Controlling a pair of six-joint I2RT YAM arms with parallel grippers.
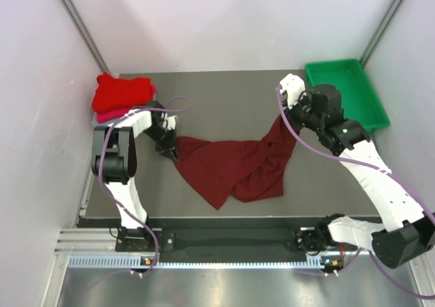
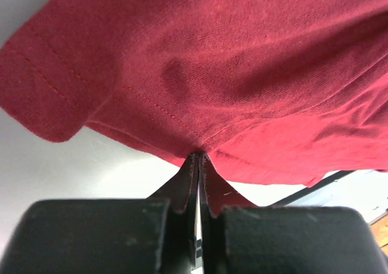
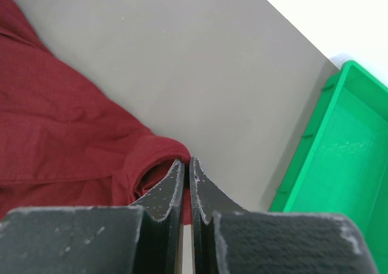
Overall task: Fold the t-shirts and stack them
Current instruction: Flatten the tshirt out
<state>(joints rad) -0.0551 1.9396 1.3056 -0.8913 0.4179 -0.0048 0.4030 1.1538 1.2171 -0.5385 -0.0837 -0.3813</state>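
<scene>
I am pinching the dark red shirt with both my grippers. My right gripper is squeezing shut on one bunched edge, close beside the green tray. My left gripper is squeezing shut on an edge at the other end, well away from the tray. So the shirt is lying long-ways between my two grippers, with one end near the tray and one end far from it. Its middle is sagging down and lying crumpled on the table. It is not flat yet. I think the next move is opening my left gripper and gripping the shirt again close by. The pile of folded shirts is sitting even farther from the tray than my left gripper. That makes my left arm the nearer one for stacking.
</scene>
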